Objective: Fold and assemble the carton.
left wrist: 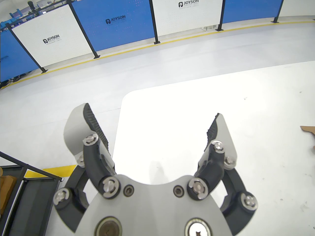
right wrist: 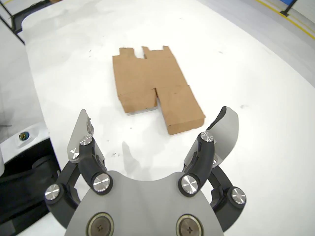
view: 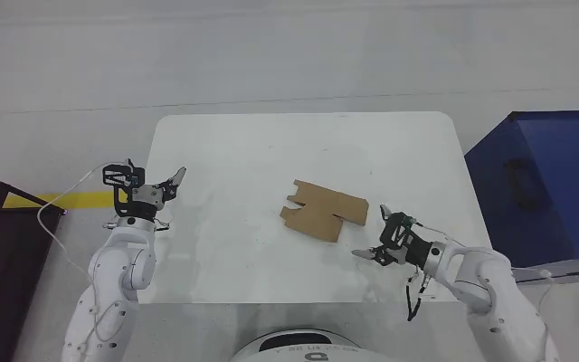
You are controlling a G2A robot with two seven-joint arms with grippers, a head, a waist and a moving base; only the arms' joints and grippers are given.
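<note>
A flat brown carton (view: 323, 211) lies unfolded on the white table (view: 235, 235), right of centre, its flaps spread out. In the right wrist view the carton (right wrist: 152, 87) lies just ahead of my right gripper (right wrist: 155, 114), which is open and holds nothing. Seen from above, the right gripper (view: 374, 234) hovers a short way right of the carton near the table's front edge. My left gripper (view: 147, 175) stands open at the table's left edge, far from the carton. In the left wrist view, the left gripper (left wrist: 152, 115) is open over the table corner, and a carton edge (left wrist: 308, 130) peeks in.
A dark blue bin (view: 529, 176) stands off the table's right side. A black rack (left wrist: 22, 192) with cardboard pieces stands off the left side, beside a yellow floor line (view: 68, 196). Blue and white partition panels (left wrist: 123, 18) stand across the floor.
</note>
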